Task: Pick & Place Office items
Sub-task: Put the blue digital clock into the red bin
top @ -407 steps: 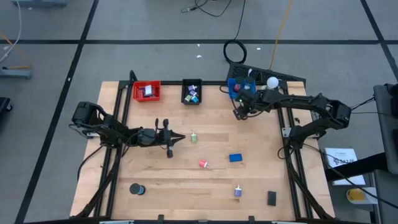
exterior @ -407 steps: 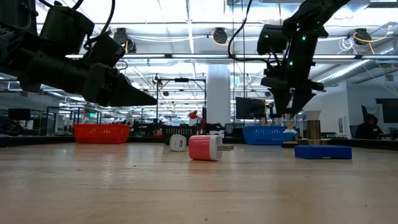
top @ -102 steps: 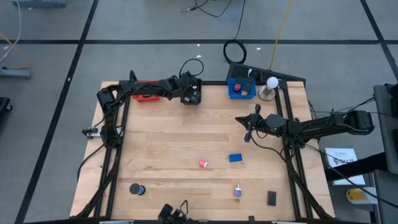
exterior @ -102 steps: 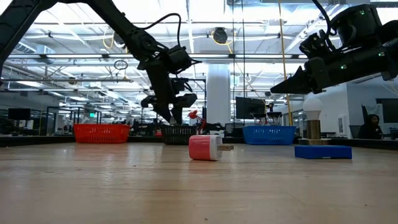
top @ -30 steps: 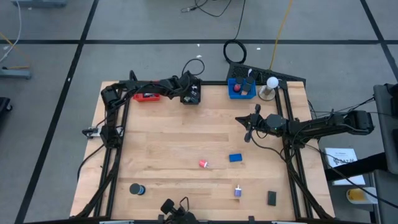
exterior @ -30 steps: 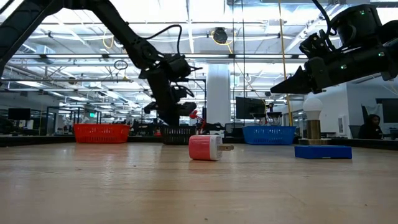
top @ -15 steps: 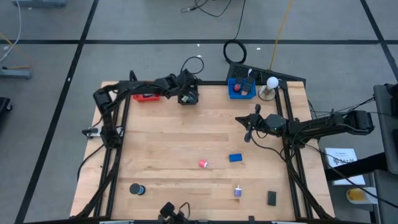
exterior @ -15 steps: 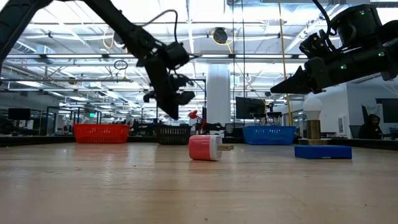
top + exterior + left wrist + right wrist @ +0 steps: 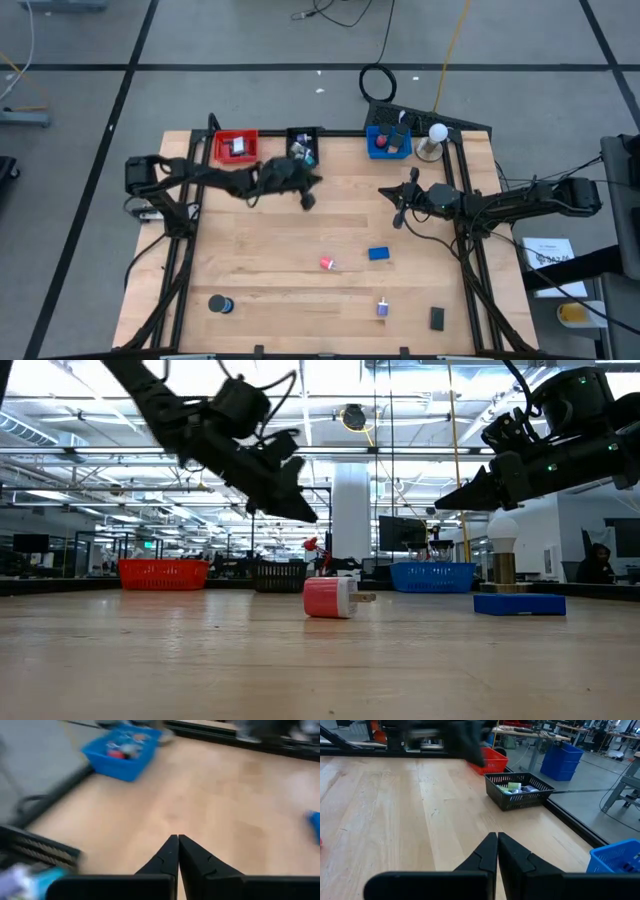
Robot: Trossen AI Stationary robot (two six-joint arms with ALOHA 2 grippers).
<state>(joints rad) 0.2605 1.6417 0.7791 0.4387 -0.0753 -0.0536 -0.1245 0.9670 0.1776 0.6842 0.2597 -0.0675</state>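
My left gripper (image 9: 308,196) (image 9: 177,838) hovers shut and empty above the bare wood, just on the near side of the black tray (image 9: 303,147). The right gripper (image 9: 398,216) (image 9: 497,835) hangs shut and empty over the table's right half. Loose office items lie flat on the wood: a red plug block (image 9: 327,263) (image 9: 330,598), a blue block (image 9: 378,254) (image 9: 520,604), a small purple-and-white piece (image 9: 382,307), a black block (image 9: 437,318) and a black disc (image 9: 219,304). More small items sit inside the black tray (image 9: 519,790).
A red tray (image 9: 236,146), the black tray and a blue tray (image 9: 388,142) (image 9: 122,752) line the far edge. A white ball-shaped lamp (image 9: 437,133) (image 9: 502,550) stands at the far right corner. Bare wood spreads between the two grippers.
My left gripper has risen out of the black tray and swung toward the table's near edge and centre, tipping from pointing down to a slant. Its fingers stay shut and carry nothing. The loose items have not moved.
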